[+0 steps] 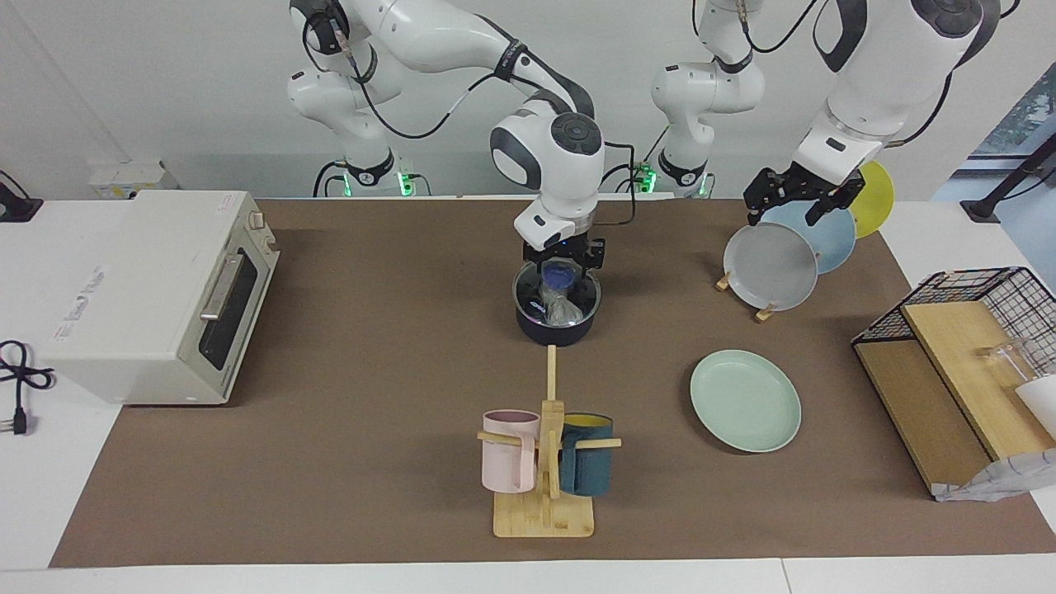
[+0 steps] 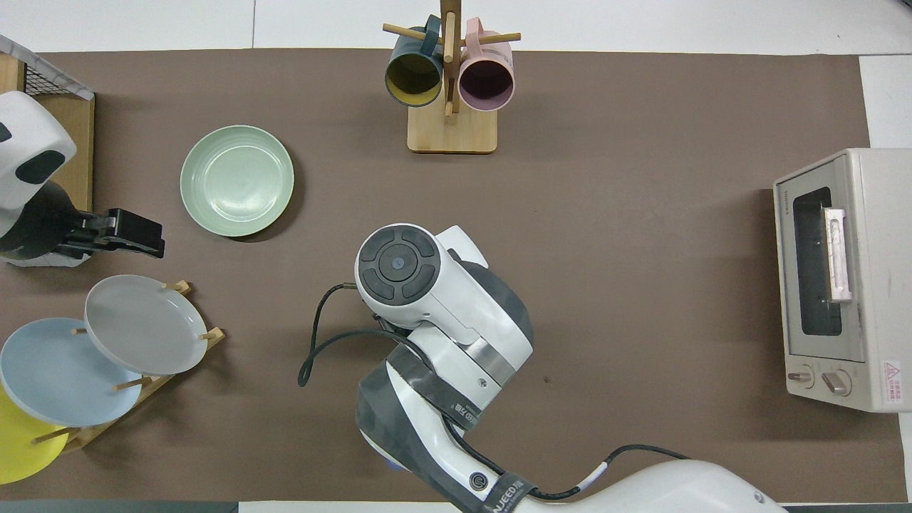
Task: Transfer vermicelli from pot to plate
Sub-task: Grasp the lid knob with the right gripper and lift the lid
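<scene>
Two mugs hang on a wooden rack (image 1: 544,462) just beside the pot (image 1: 556,318), farther from the robots. The right gripper (image 1: 558,285) reaches into the pot at the vermicelli (image 1: 563,310); its grip cannot be told. The left gripper (image 1: 790,198), fingers apart, hangs over the grey plate (image 1: 770,266).

From overhead, the right arm hides the pot; the mint plate (image 2: 236,180) lies bare on the brown mat (image 2: 641,249), and a toaster oven (image 2: 841,278) sits at the right arm's end.

- The pot (image 1: 555,318), a small dark navy saucepan with a black inside, stood upright on the brown mat, nearer to the robots than the wooden mug rack (image 1: 544,462). In the overhead view an arm covered it entirely.
- The vermicelli (image 1: 563,310), a pale translucent clump, lay inside the pot.
- The plate (image 1: 745,401), round, pale mint green with a shallow raised rim, lay flat and bare on the mat, beside the mug rack toward the left arm's end of the table, well apart from the pot.
</scene>
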